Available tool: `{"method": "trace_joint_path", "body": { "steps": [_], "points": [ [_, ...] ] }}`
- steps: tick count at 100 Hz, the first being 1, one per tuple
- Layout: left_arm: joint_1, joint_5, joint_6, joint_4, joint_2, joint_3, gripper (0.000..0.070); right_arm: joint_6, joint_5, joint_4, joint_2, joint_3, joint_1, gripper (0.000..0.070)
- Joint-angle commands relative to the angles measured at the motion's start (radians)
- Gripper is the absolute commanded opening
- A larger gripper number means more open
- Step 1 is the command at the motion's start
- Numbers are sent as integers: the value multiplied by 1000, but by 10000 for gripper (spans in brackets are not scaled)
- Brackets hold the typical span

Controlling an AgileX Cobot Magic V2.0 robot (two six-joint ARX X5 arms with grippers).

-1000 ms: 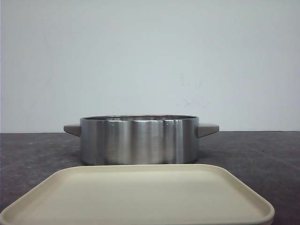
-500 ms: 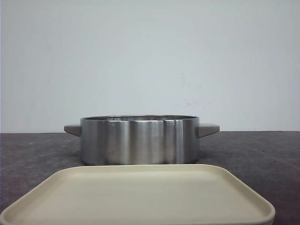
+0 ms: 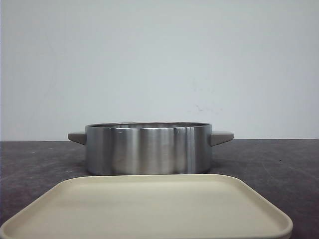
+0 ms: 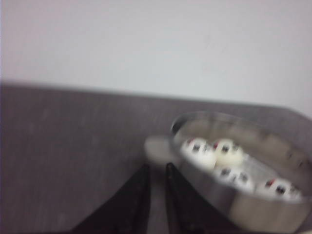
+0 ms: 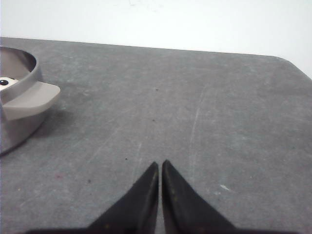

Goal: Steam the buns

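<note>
A steel pot [image 3: 148, 148] stands on the dark worktop [image 3: 269, 159], with a grey handle [image 3: 221, 137] sticking out on each side. From the front its wall hides everything inside; only the rim and the outer face show. A beige tray [image 3: 149, 206] lies in front of it, nearest the camera, bare on top, with its near edge cut off by the frame.

The buns [image 4: 213, 150] are in the pot. The left wrist view shows four white domes with dark face marks lying close together on the pot floor, but that picture is smeared with blur, so the faces are only dots and the gaps between buns cannot be judged. The right wrist view catches only a sliver of one bun [image 5: 6, 82] over the rim, beside a handle, with most of the pot cut off at the frame edge.

The left end effector [image 4: 157, 168] hangs above the worktop just beside the pot's near handle, its dark fingers almost together with a narrow slit between them and nothing gripped. The right end effector [image 5: 160, 165] is over bare worktop, well apart from the pot, its fingers closed almost tip to tip and empty. Neither arm appears in the front view.
</note>
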Motion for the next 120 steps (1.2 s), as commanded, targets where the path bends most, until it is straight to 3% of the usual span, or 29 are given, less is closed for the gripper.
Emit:
{"method": "trace_joint_path", "body": {
  "steps": [1,16,32,52,64,73,120],
  "points": [
    [15,-14,49,15,-29,-19,22,7,1,11,-1,-4,0,4],
    [71,-90,170,-112,-114,-19,22,7,1,11,-1,-3,0,4],
    [119,-241,172,-211,-153,-19,23,7,0,11,-1,-4,0,4],
    [132,-249,181,-305,-153,-19,23,7,1,11,-1,-3,0,4],
    [135,-238,210,-303,-153,-19,23,7,1,11,-1,-4,0,4],
    [135,-233,176,-302,-153,-19,23,7,1,11,-1,-4,0,4],
    [135,-233,177,-301,-153,-19,23,7,1,11,-1,-3,0,4]
  ]
}}
